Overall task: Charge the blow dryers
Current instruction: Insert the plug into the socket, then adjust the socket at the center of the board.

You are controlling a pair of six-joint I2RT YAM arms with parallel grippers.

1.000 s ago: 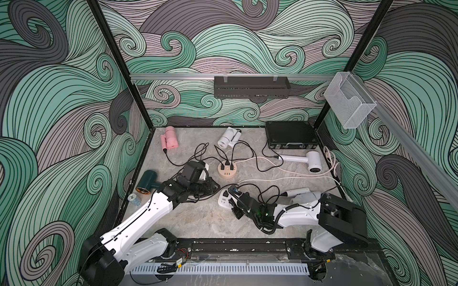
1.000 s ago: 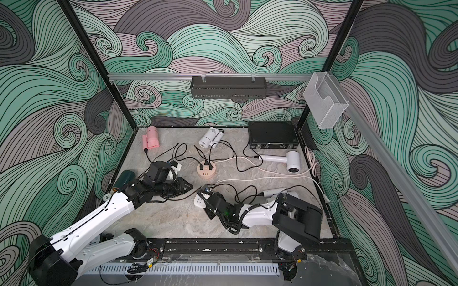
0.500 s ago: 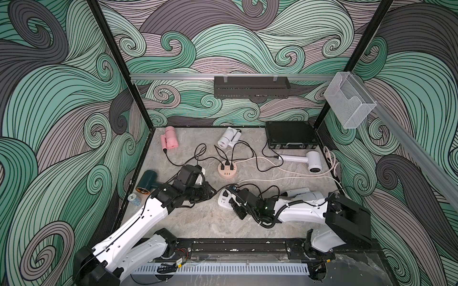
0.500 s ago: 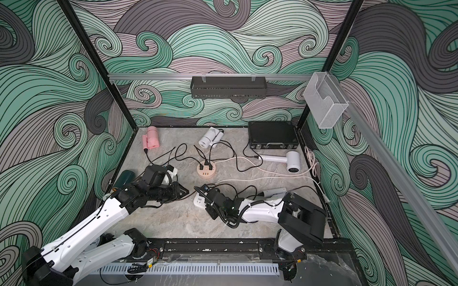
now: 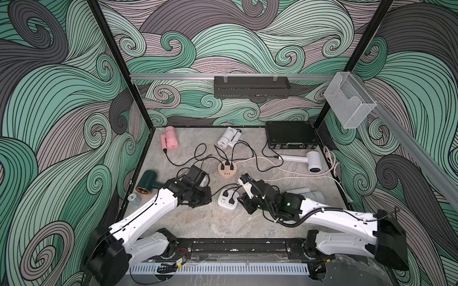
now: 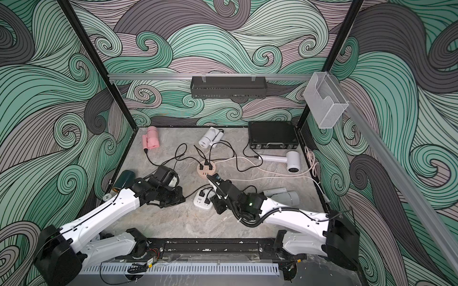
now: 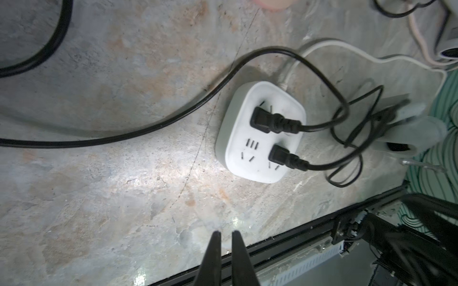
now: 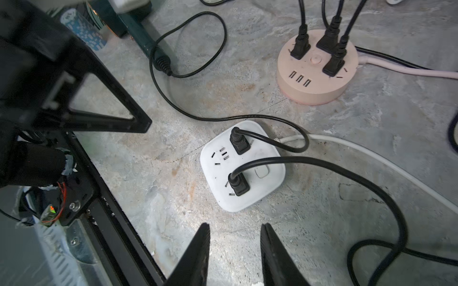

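Note:
Several blow dryers lie on the marble floor: a pink one (image 5: 169,138), a folded white one (image 5: 228,137), a white one at the right (image 5: 309,161), a dark green one (image 5: 147,182) and a light grey one (image 5: 309,194) beside my right arm. Three black plugs sit in the round peach hub (image 8: 317,69). Two more sit in the square white hub (image 7: 262,133) (image 8: 241,166). My left gripper (image 7: 226,234) is shut on nothing, left of the white hub. My right gripper (image 8: 236,225) is open and empty, just right of that hub.
A black case (image 5: 290,135) stands at the back right. Loose black cords (image 5: 198,158) and pale hub cables (image 5: 297,174) cross the middle of the floor. A small patterned can (image 5: 133,199) stands by the left wall. The black frame rail (image 5: 235,247) borders the front.
The left jaws have closed and that gripper has drawn toward the front edge. The right jaws, shut a second ago, now stand apart near the white hub.

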